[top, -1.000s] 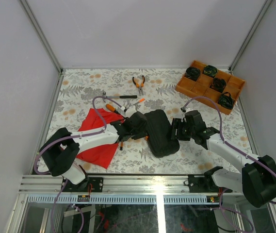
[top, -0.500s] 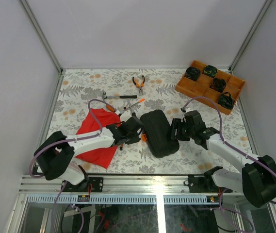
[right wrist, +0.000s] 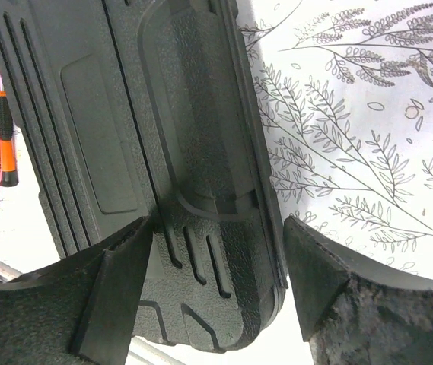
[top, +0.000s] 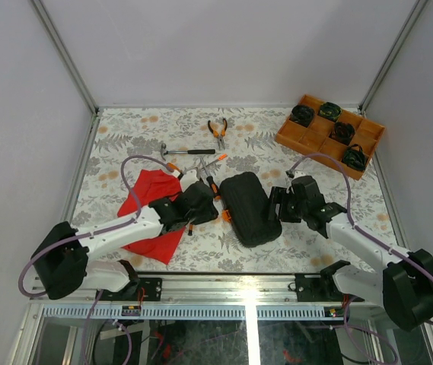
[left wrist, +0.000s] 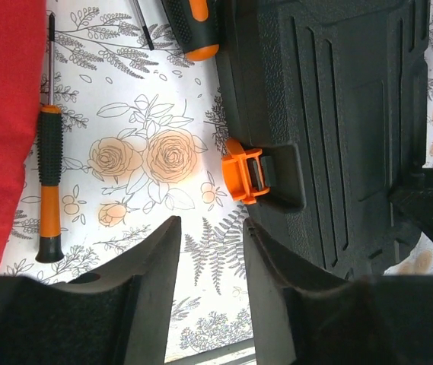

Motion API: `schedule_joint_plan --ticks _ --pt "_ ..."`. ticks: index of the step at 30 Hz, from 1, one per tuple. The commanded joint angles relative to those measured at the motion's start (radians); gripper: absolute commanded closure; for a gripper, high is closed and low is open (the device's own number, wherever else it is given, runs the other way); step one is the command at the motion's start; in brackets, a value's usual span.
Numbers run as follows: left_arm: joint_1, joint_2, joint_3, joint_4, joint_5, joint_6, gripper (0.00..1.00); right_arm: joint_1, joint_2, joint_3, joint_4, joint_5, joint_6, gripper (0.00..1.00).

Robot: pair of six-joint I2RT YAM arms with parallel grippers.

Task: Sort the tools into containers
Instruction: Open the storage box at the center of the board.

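Note:
The black ribbed tool case (top: 249, 207) lies closed in the middle of the table, its orange latch (left wrist: 245, 169) facing left. My left gripper (top: 210, 204) is open and empty just left of the latch; in the left wrist view the gripper (left wrist: 210, 247) hovers over bare table. My right gripper (top: 275, 205) is open, and in the right wrist view the gripper (right wrist: 218, 266) straddles the right edge of the case (right wrist: 178, 152) without closing. Orange pliers (top: 217, 130), a hammer (top: 186, 151) and screwdrivers (top: 210, 163) lie behind. A thin screwdriver (left wrist: 49, 190) lies by the cloth.
A red cloth (top: 149, 215) lies left of the case under my left arm. An orange compartment tray (top: 330, 134) of black round items stands at the back right. A thicker screwdriver handle (left wrist: 193, 26) lies close to the case's left edge.
My left gripper has drawn back leftward off the case's left side to the table beside the latch. The right gripper and the case have hardly moved.

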Motion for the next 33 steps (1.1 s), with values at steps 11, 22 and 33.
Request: schedule_joint_plan --ticks 11,22,33 --pt "0.002 -0.332 -0.143 0.103 -0.12 0.044 0.14 0.001 -0.125 0.025 -0.078 0.151 -0.055 0.07" --pt "0.006 -0.419 -0.239 0.124 -0.067 0.021 0.0 0.001 -0.197 -0.064 -0.085 0.029 0.024 0.01" --pt "0.006 -0.38 -0.258 0.176 -0.012 -0.004 0.0 0.0 -0.287 -0.161 0.094 -0.399 0.153 0.04"
